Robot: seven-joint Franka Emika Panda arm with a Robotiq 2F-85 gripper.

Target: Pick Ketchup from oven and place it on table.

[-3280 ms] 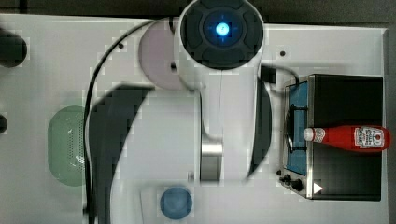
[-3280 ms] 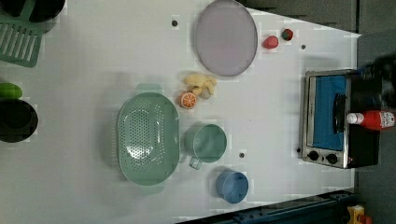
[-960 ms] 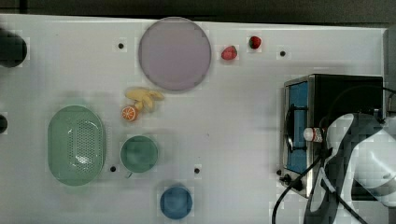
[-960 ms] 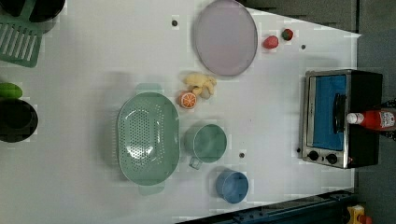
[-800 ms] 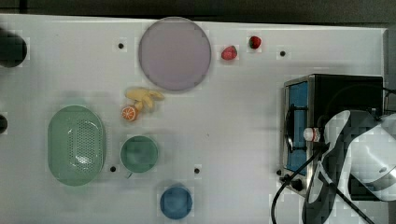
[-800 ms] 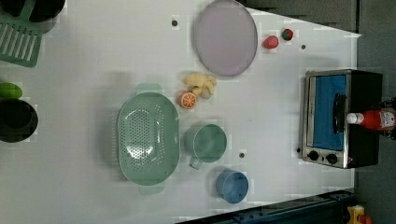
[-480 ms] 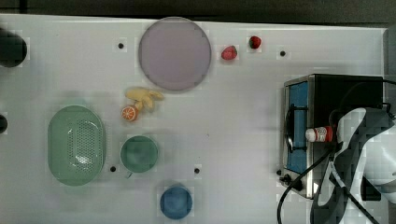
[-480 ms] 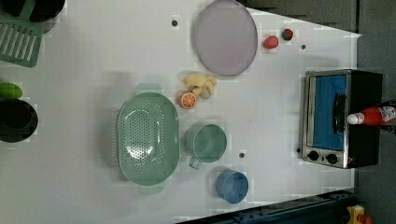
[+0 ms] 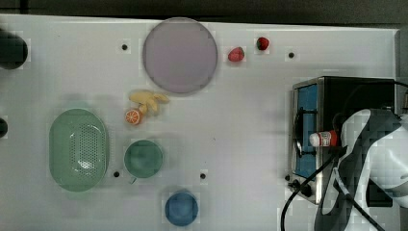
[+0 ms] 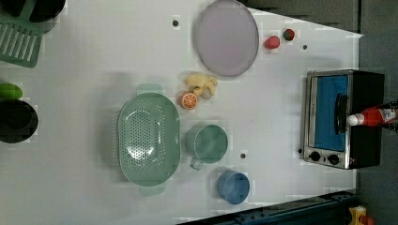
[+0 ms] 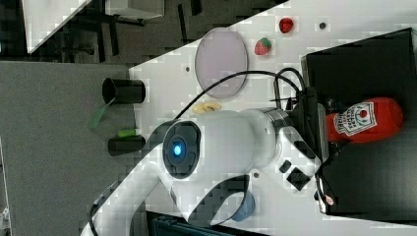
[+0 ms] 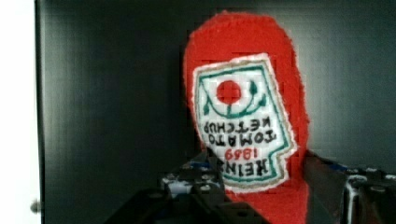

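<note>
The ketchup [image 11: 366, 120], a red squeeze bottle with a white cap [image 9: 317, 139], lies on its side on top of the black oven [image 10: 328, 112], cap toward the oven's glass door. In the left view the ketchup [image 10: 373, 116] is slightly tilted. My gripper [image 12: 261, 186] is shut on the ketchup [image 12: 247, 116] near its neck, with one dark finger [image 12: 201, 179] pressed to each side of it. In the top view the white arm [image 9: 375, 159] covers most of the bottle and the oven's [image 9: 308, 96] top. The white table [image 9: 240, 120] spreads to the top view's left of the oven.
On the table sit a purple plate [image 9: 179, 55], two strawberries [image 9: 235, 54], a banana and orange slice [image 9: 144, 106], a green colander [image 9: 78, 149], a green cup [image 9: 143, 159] and a blue bowl [image 9: 181, 208]. A black cable [image 9: 308, 187] hangs past the oven's knobs.
The arm has settled over the oven top and the jaws have closed around the ketchup. The bottle has shifted a little and now lies slightly tilted in the left view.
</note>
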